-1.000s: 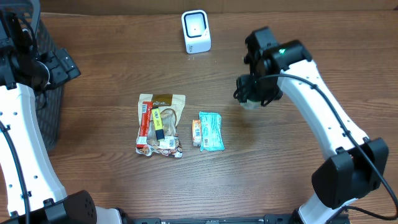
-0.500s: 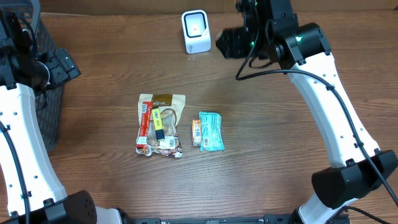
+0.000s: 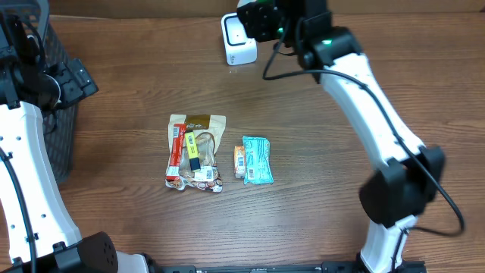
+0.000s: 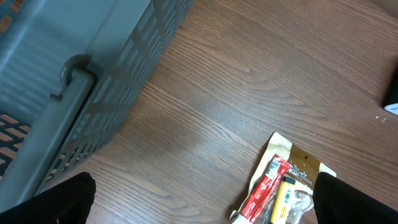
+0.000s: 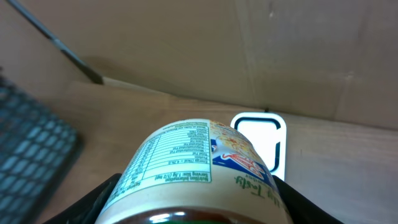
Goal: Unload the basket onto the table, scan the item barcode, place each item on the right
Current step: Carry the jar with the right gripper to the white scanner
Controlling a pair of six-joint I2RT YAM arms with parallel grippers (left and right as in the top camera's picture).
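While my right pincer (image 5: 194, 208) is clamped around the jar (image 5: 186, 158), its nutrition panel turned up between my fingers (image 5: 104, 198), the white scanner (image 5: 261, 146) stands just ahead of them. I can't find the barcode from here, perhaps it is underneath, so I should roll the jar until it faces that window squarely.

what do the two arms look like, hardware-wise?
Left arm and right arm: white link shells, black joint housings. Black cable runs along the right arm; green light near its wrist. Fingers black.
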